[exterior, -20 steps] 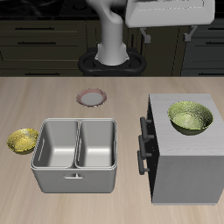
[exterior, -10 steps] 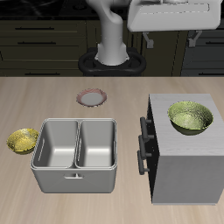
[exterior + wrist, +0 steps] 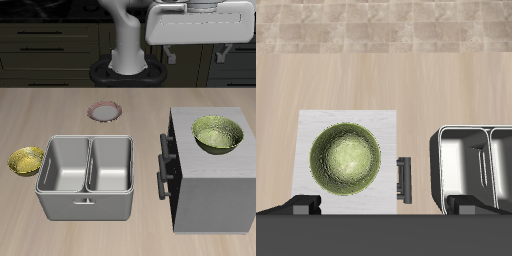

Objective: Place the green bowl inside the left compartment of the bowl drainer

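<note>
Olive-green dimpled bowl [image 3: 220, 135] w/ pale rim, grey drainer [image 3: 88, 177], yellow bowl [image 3: 26, 161], pink-rimmed plate [image 3: 105, 111]

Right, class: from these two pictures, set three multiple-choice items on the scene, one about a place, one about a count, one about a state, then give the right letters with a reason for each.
1. Where does the green bowl sit?
A. in the bowl drainer
B. on top of the grey box
C. on the pink-rimmed plate

2. How many wells has the bowl drainer?
A. one
B. two
C. three

3. What do the drainer's wells hold?
A. nothing
B. the yellow bowl
C. the green bowl

Answers:
1 B: the bowl rests on the box's flat top.
2 B: one divider splits the tub into two wells.
3 A: both wells show bare metal; the yellow bowl sits on the table beside the drainer.
</note>
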{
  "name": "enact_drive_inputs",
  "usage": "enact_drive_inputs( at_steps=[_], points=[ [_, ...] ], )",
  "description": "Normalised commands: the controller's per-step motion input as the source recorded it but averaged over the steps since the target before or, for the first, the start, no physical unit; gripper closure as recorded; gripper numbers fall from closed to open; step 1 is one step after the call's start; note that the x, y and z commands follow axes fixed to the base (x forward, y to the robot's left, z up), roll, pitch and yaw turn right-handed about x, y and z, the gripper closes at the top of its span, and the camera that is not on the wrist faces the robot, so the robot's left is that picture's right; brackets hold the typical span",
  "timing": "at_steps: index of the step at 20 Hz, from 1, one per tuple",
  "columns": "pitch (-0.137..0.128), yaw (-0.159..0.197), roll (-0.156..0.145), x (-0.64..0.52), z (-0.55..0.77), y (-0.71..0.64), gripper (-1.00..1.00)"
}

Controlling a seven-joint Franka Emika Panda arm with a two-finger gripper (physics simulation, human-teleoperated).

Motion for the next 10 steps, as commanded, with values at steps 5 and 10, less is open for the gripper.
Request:
enact_drive_inputs(
  at_steps=[5,10],
  points=[
    [0.037,-0.011,0.010,0.16,-0.32,0.04,-1.00],
    [0.036,-0.011,0.018,0.11,-0.33,0.11,-1.00]
  ],
)
